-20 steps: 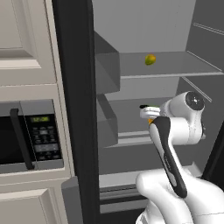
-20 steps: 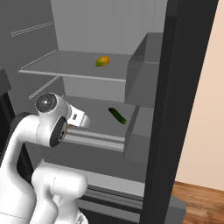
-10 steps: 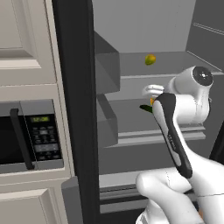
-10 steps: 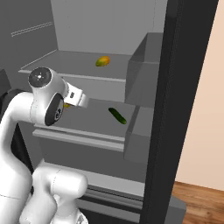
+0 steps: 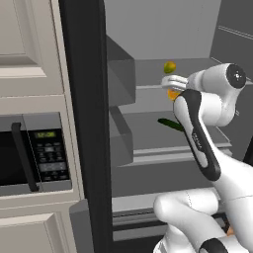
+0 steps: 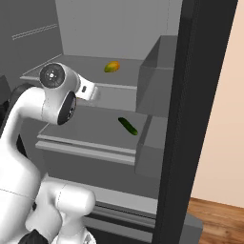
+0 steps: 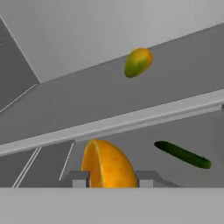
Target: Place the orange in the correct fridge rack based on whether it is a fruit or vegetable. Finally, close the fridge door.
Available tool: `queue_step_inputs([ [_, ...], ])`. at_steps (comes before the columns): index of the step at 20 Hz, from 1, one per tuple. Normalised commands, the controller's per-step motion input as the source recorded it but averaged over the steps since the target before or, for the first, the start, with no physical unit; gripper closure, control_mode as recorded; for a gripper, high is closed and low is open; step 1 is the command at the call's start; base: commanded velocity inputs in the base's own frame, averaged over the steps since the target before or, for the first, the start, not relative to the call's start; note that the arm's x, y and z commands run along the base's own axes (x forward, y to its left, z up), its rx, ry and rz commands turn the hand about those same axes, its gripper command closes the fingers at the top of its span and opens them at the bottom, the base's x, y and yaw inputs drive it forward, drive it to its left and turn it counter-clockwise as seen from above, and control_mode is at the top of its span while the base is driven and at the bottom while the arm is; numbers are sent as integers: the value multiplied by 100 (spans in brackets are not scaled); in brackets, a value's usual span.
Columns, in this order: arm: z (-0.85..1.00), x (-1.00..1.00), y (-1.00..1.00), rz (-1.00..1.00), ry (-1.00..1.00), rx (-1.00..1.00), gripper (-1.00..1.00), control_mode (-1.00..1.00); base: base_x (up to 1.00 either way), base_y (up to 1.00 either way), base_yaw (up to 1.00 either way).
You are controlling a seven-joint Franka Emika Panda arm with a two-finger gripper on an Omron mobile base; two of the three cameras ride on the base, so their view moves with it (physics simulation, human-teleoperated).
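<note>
Inside the open fridge, the orange is pinched by the gripper, just below the fridge rack ahead.

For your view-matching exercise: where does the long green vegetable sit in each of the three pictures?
Left base view: long green vegetable right of centre, beside the arm.
Right base view: at centre, lower shelf.
Hand view: lower right.
Shared landmark: yellow-green fruit on the shelf above.

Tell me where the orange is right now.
The orange sits clamped between the gripper's fingertips in the hand view, just below the front lip of the fridge rack carrying the yellow-green fruit, left of the long green vegetable.
</note>
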Motion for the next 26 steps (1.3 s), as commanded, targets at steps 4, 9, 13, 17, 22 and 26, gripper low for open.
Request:
queue_step_inputs([
  [4, 45, 48, 0, 0, -6, 2, 100, -100, 0, 0, 0],
  [9, 44, 62, 0, 0, 0, 2, 100, -100, 0, 0, 0],
  [13, 24, 77, 0, 0, 0, 0, 100, -100, 0, 0, 0],
  [17, -9, 100, 0, 0, 11, 2, 100, -100, 0, 0, 0],
  [22, -47, 99, 0, 0, 10, 0, 100, -100, 0, 0, 0],
  [26, -42, 93, 0, 0, 5, 0, 100, -100, 0, 0, 0],
])
